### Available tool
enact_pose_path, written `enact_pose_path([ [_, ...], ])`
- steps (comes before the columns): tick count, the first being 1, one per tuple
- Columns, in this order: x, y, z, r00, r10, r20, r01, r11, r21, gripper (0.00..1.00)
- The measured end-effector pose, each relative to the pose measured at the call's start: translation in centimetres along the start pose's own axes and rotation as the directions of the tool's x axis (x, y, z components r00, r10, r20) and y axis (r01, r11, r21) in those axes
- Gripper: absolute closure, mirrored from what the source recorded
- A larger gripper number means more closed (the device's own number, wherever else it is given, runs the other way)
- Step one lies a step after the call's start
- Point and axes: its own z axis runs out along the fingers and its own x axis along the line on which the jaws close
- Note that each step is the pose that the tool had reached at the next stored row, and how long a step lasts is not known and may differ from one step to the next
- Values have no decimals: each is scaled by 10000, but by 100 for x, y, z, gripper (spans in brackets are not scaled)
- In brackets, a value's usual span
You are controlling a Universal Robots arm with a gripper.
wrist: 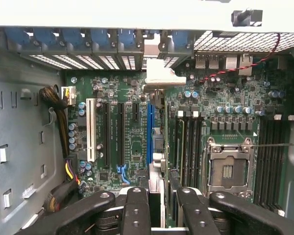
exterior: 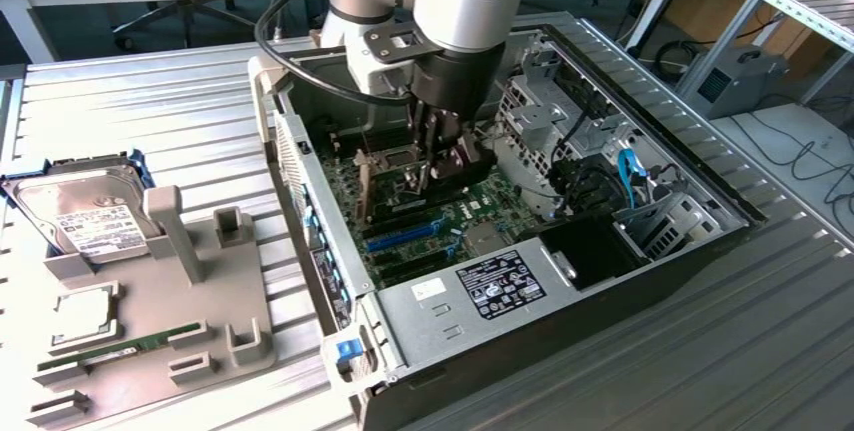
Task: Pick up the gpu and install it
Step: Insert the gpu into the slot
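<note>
My gripper (exterior: 438, 166) clenches the gpu (exterior: 454, 159) edge-on inside the open computer case (exterior: 694, 241), just above its motherboard (wrist: 132, 142). The case lies on a ribbed metal table (exterior: 134, 111); beside it, a grey tray (exterior: 147, 351) holds a hard drive (exterior: 83, 213).

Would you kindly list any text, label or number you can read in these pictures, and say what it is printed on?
No text can be read as words.
White label on the hard drive: print too small to read.
Black label on the power supply: symbols and lines, too small to read.
Small white sticker beside it: unreadable.
Motherboard markings: too small to read.
</note>
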Motion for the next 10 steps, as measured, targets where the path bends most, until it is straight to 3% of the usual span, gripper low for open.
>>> enact_pose_path([
  [10,0,21,5,10000,1,-2,-1,10000,-1,73],
])
